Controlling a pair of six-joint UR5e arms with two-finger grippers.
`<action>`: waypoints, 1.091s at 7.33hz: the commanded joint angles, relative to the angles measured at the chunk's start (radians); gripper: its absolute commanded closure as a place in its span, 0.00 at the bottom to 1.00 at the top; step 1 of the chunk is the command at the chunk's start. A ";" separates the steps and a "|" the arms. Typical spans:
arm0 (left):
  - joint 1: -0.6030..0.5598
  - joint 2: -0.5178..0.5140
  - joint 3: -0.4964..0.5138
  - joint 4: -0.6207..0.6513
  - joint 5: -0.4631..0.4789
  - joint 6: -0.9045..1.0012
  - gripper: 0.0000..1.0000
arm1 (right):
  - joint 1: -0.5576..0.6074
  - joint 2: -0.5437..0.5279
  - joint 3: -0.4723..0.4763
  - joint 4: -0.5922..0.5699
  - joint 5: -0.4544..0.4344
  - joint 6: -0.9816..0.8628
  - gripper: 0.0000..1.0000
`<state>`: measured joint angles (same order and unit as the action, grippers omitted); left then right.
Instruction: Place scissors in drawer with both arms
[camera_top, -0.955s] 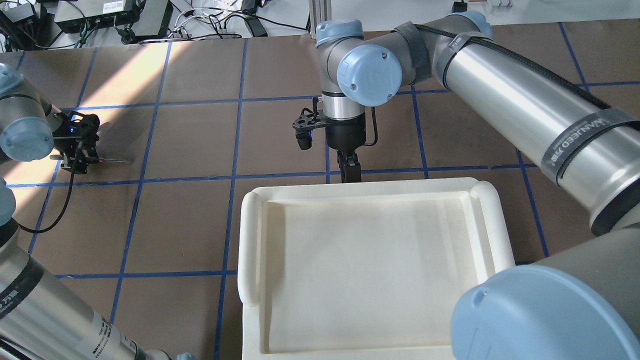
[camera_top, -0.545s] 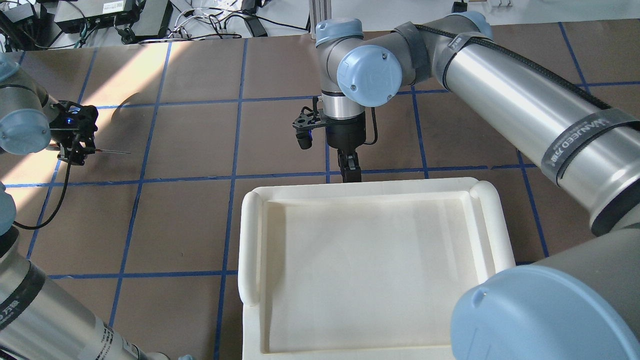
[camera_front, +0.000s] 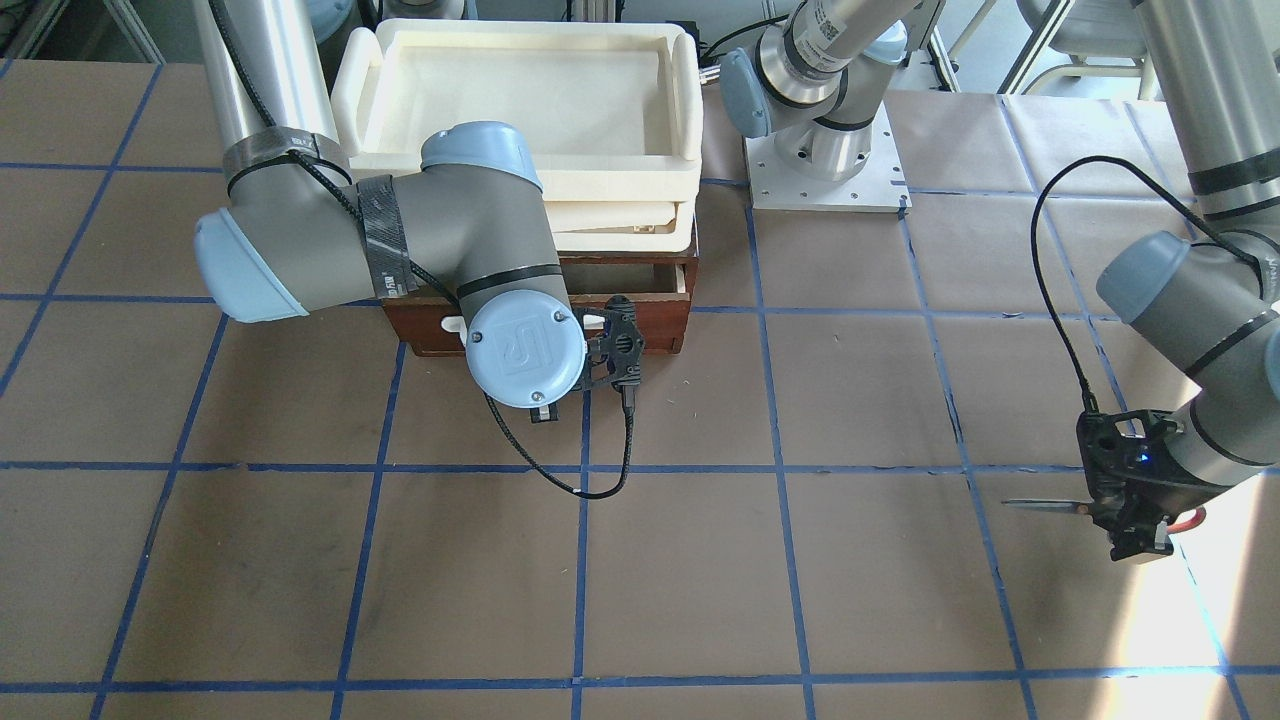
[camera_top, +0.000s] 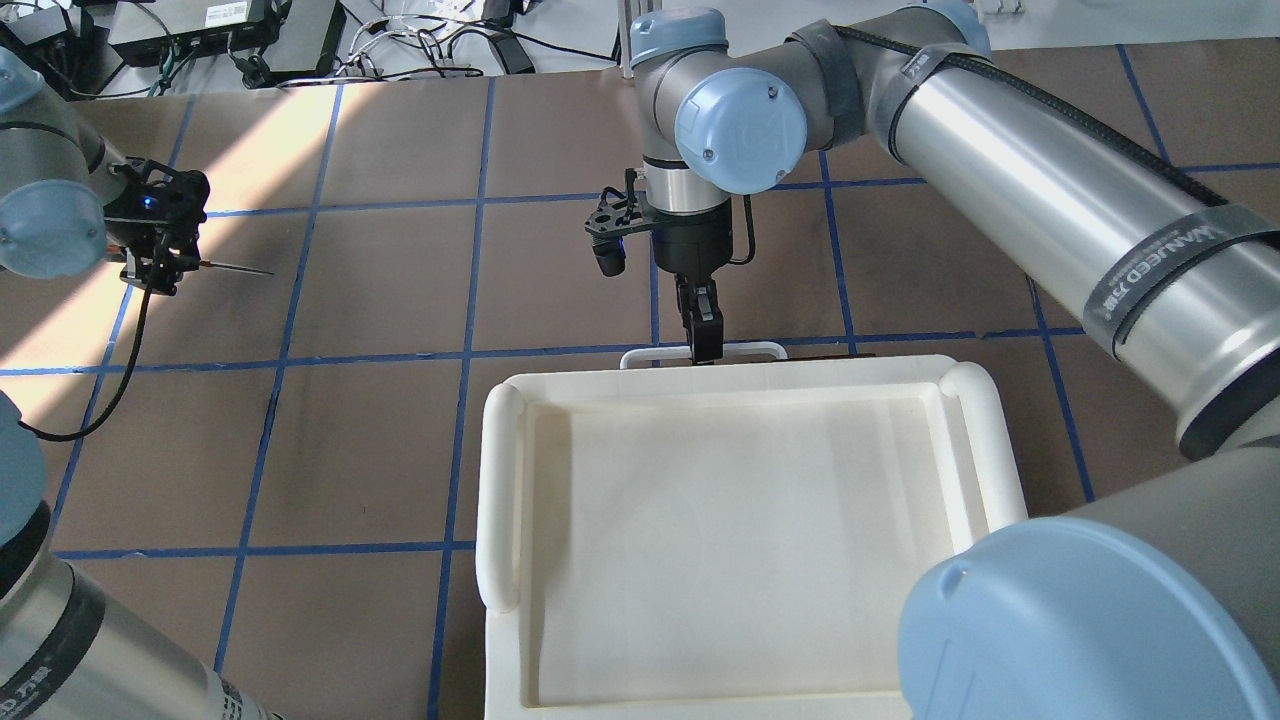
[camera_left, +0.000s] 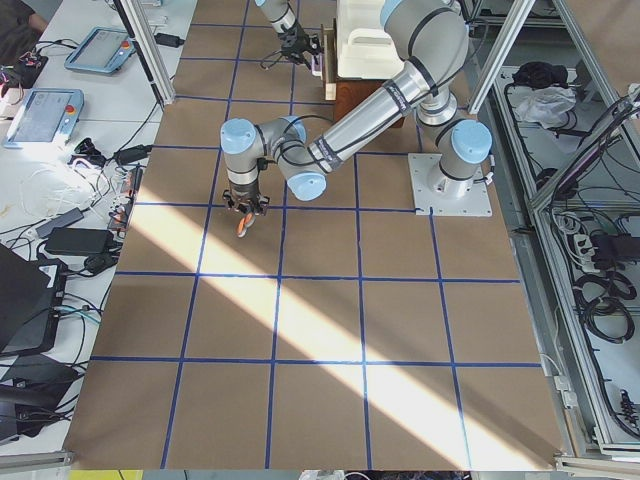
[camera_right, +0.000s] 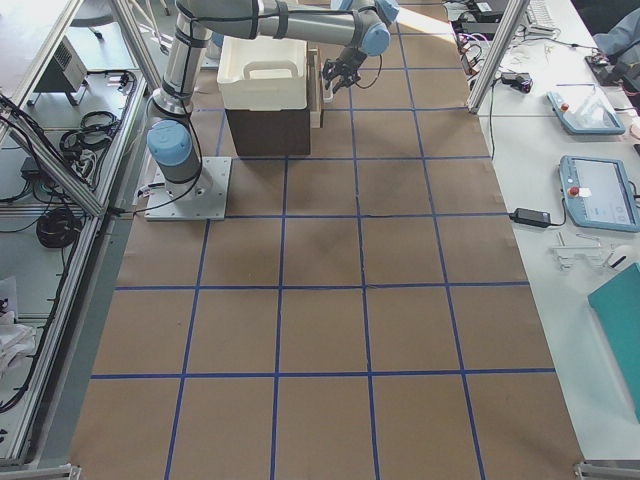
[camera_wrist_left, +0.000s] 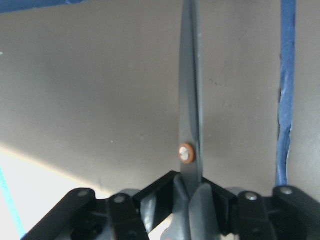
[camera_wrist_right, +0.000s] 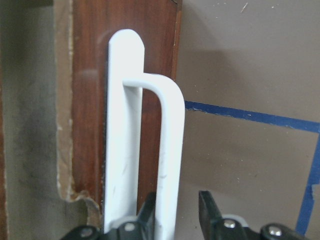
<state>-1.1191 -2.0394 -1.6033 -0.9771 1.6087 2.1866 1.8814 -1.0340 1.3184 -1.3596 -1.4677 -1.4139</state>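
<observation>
My left gripper (camera_top: 160, 268) is shut on the scissors (camera_top: 238, 269) at the handle end and holds them above the table at the far left, slim blades level and pointing toward the middle. The left wrist view shows the closed blades (camera_wrist_left: 190, 100) sticking out between the fingers. In the front view the scissors (camera_front: 1045, 505) show an orange-red loop behind the left gripper (camera_front: 1130, 525). My right gripper (camera_top: 702, 342) is closing on the drawer's white bar handle (camera_top: 655, 353). The right wrist view shows a finger on each side of the handle (camera_wrist_right: 169, 150) against the reddish-brown drawer front (camera_wrist_right: 90, 100). The drawer (camera_front: 665, 325) stands slightly out.
Cream plastic trays (camera_top: 498, 480) are stacked on top of the drawer cabinet and hide most of the drawer from above; they also show in the front view (camera_front: 690, 90). The brown table has blue tape lines. The right arm's elbow (camera_front: 300, 250) hangs over the cabinet's front.
My left gripper has risen and moved away from me with the scissors. My right gripper has drawn back from the cabinet, and the white handle now shows past the tray's edge.
</observation>
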 joint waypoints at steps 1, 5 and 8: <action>-0.054 0.060 0.002 -0.058 0.000 -0.034 1.00 | -0.008 0.031 -0.053 -0.007 0.000 -0.004 0.63; -0.174 0.148 0.000 -0.169 -0.001 -0.187 1.00 | -0.030 0.057 -0.102 -0.053 0.000 -0.033 0.65; -0.264 0.195 0.000 -0.212 -0.003 -0.277 1.00 | -0.030 0.069 -0.113 -0.110 0.001 -0.039 0.67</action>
<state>-1.3461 -1.8623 -1.6030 -1.1740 1.6073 1.9426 1.8518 -0.9680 1.2093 -1.4474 -1.4667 -1.4484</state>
